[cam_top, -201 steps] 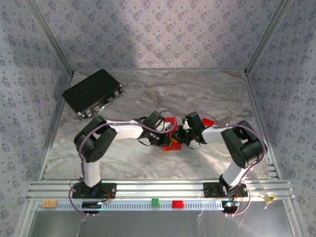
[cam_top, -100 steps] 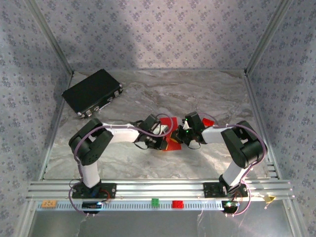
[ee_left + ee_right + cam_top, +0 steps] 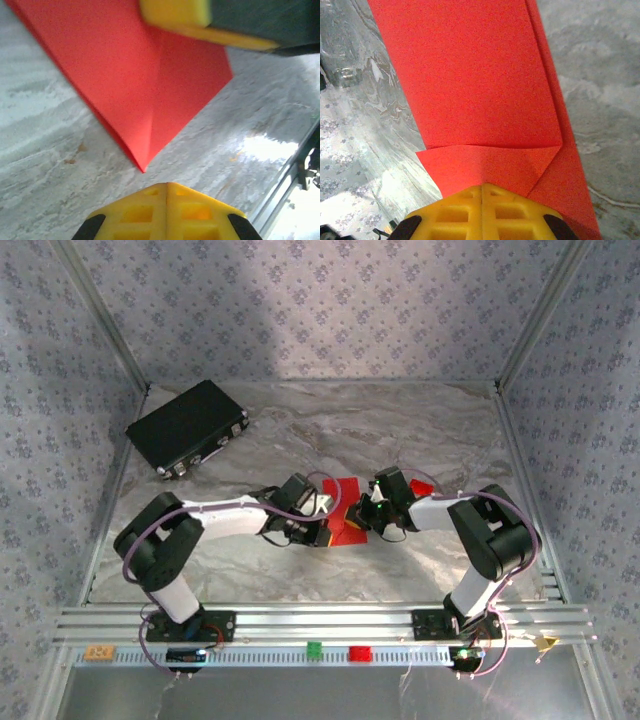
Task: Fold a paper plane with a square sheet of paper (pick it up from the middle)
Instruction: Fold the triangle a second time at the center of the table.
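I see red sheet partly folded, flat on surface between arms; left pincer clenched, empty, just off sheet's corner; right pincer clenched, tip on folded flap (pinched or pressed, can't tell). My worry: sideways nudge skids thin paper, crease springs open.

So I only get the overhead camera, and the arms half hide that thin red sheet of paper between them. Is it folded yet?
Observer: Yes. On the left wrist camera the thin red sheet of paper ends in a sharp corner, a crease running to its tip.
Visitor: Is the left claw holding it?
Observer: No. The left gripper is shut, yellow fingers together, just short of that tip.
Visitor: And the right one?
Observer: The right gripper is shut too, its tips over a small flap folded across the sheet.
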Controlling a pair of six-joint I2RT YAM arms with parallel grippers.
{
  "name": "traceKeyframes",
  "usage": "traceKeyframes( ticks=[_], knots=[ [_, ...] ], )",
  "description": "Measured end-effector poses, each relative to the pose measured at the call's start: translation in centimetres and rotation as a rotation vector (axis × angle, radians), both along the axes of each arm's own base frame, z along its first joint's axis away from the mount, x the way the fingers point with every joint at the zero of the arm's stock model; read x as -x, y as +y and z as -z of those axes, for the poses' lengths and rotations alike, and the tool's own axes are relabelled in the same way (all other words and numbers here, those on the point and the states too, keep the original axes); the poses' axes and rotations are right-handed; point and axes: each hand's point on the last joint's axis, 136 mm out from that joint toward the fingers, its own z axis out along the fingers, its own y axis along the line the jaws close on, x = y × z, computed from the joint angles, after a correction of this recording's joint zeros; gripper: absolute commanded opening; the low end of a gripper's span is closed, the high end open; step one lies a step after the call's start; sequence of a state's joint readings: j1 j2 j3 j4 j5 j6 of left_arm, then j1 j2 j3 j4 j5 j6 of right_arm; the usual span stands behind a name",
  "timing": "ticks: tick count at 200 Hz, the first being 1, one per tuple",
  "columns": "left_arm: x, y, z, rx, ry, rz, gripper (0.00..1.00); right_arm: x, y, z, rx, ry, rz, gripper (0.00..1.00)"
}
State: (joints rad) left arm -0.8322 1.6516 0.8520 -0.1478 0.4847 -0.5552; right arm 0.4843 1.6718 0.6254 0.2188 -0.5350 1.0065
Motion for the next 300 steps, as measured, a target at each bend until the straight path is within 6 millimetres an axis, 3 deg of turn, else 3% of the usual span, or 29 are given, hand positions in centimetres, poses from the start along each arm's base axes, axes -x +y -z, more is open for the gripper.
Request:
traceKeyframes(
  ticks=[41,74,132,178,213,250,271,300],
  knots=[
    [-2.2,-1.9,-1.7,0.054,-0.038,-0.026,0.02,0.0,0.0,0.0,0.000,0.000,0.000,0.07],
    [-3.6,-3.0,-0.5,0.048,-0.027,-0.041,0.00,0.0,0.0,0.0,0.000,0.000,0.000,0.07],
    [-2.7,-1.9,2.9,-0.018,0.025,-0.046,0.00,-0.1,0.1,-0.1,-0.002,0.002,0.002,0.08],
    [-2.7,-2.0,3.0,0.018,0.005,-0.041,0.00,-0.9,-0.3,-1.5,0.007,-0.012,0.014,0.09],
    [-2.7,-2.1,3.0,0.022,0.003,-0.040,0.00,-1.5,0.9,-3.5,-0.015,-0.071,-0.018,0.09],
    [-2.7,-2.1,3.0,0.021,0.003,-0.041,0.00,-0.6,1.4,-1.7,0.006,-0.027,-0.044,0.08],
    [-2.7,-2.1,3.0,0.021,0.003,-0.041,0.00,-0.9,0.1,-0.2,0.029,0.017,-0.012,0.08],
    [-2.8,-2.1,3.0,0.022,-0.001,-0.042,0.00,-2.2,-1.6,-0.2,0.020,0.015,0.033,0.07]
  ],
)
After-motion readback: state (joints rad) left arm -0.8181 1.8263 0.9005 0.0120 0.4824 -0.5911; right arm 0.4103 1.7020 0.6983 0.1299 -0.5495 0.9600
